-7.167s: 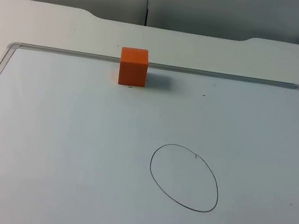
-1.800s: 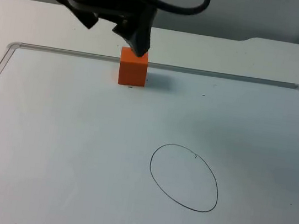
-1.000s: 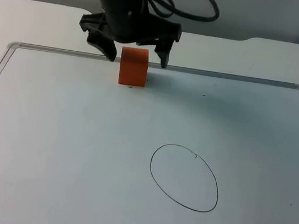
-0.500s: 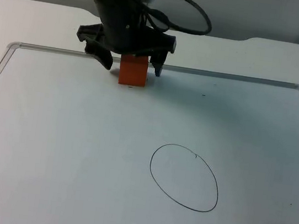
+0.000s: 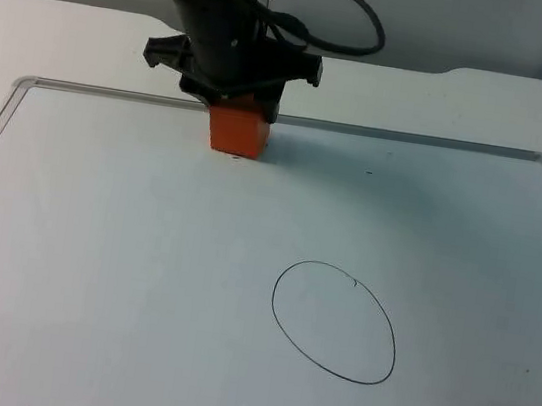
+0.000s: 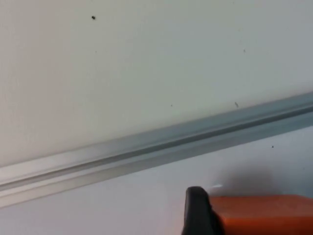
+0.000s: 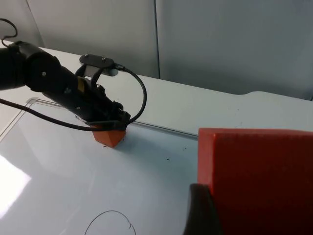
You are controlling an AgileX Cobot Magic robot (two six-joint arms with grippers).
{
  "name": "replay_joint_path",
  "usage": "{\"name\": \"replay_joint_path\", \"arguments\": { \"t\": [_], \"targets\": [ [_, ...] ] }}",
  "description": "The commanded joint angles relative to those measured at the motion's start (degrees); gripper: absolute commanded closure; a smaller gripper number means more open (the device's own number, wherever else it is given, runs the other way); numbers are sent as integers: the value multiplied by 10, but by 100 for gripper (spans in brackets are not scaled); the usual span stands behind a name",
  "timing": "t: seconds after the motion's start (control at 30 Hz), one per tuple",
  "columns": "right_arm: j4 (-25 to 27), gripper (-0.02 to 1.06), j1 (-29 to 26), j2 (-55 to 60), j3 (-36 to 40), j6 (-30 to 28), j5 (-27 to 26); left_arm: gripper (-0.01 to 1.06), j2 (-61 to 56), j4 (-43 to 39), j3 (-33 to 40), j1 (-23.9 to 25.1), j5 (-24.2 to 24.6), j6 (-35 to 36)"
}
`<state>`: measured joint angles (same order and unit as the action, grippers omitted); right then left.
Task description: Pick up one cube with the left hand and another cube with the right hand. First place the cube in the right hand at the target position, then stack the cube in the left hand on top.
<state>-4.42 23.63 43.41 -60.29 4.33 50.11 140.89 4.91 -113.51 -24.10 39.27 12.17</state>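
An orange cube (image 5: pixel 239 132) sits near the far rim of the white board, with my left gripper (image 5: pixel 241 116) lowered over it and shut on its sides. In the left wrist view a black fingertip (image 6: pixel 196 211) presses against the cube (image 6: pixel 261 215). A second, red cube (image 7: pixel 257 176) is held close in the right wrist view, with my right gripper's fingertip (image 7: pixel 200 210) against its side. The target is a thin black hand-drawn circle (image 5: pixel 335 321) toward the near right of the board. From the right wrist I also see the left arm (image 7: pixel 58 83) over the first cube (image 7: pixel 109 136).
The board's raised metal rim (image 5: pixel 411 138) runs just behind the first cube. The same rim (image 6: pixel 146 152) crosses the left wrist view. A grey partition wall (image 5: pixel 398 19) closes the back of the table.
My left gripper came in over the cube, stood open on both sides of it, then lowered and closed its fingers onto it. The cube shifted slightly left.
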Motion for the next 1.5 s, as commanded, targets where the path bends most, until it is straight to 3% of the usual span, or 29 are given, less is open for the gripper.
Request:
{"name": "replay_joint_path", "arguments": {
  "t": [0.0,0.1,0.37,0.63,0.77,0.93,0.97,1.03,1.1,1.27,1.47],
  "targets": [
    [-4,105,-3,0,3,-5,-11,93,-4,7,-6,-3,1,5],
    [-9,105,-3,0,3,-7,-11,101,-9,7,-6,-3,25,3],
    [-15,105,-3,0,3,-8,-22,101,-100,8,-5,-9,138,-102],
    [-13,105,-3,0,3,-8,-22,101,-213,5,9,-29,200,-154],
    [-13,105,-3,0,3,-8,-22,101,-291,-10,92,-29,152,-155],
    [-13,105,-3,0,3,-8,-21,101,-450,-7,324,-29,22,-173],
    [-13,105,-3,0,3,-8,-21,101,-450,-7,324,-29,22,-173],
    [-12,105,-3,0,3,-7,-21,101,-517,15,419,-29,-23,-172],
    [-12,105,-3,0,3,-3,-21,101,-541,32,450,-29,-27,-176],
    [-10,105,-3,0,3,2,-21,101,-635,41,560,-29,42,-213],
    [9,105,-3,3,3,2,-6,101,-707,32,635,-29,66,-210]
  ]
}}
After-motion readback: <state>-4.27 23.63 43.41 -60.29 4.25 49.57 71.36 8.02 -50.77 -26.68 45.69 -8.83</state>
